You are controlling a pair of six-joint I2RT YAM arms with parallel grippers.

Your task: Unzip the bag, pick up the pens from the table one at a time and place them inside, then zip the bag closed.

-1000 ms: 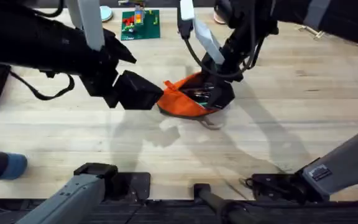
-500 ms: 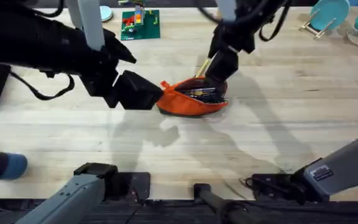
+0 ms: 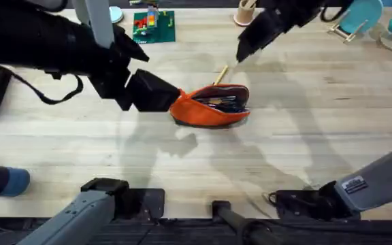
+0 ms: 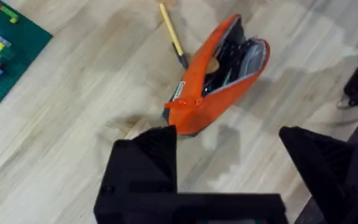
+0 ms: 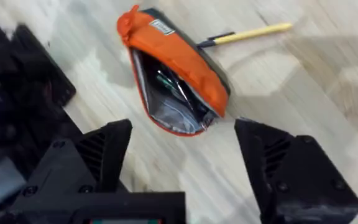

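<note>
Orange bag lies mid-counter, unzipped, mouth gaping for loading; yellow pen rests just behind it, touching; left claw spread wide, empty, by the bag's end, not touching it; right claw hovers open, empty.

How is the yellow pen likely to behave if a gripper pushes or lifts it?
The yellow pen looks thin, straight and rigid, so probably stiff and light. Lying flat on the table, it may roll if nudged sideways, and its narrow barrel could slip between fingers.

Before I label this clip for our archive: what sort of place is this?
Probably a robot lab bench: a plank table, an orange pencil pouch, a green brick baseplate.
</note>
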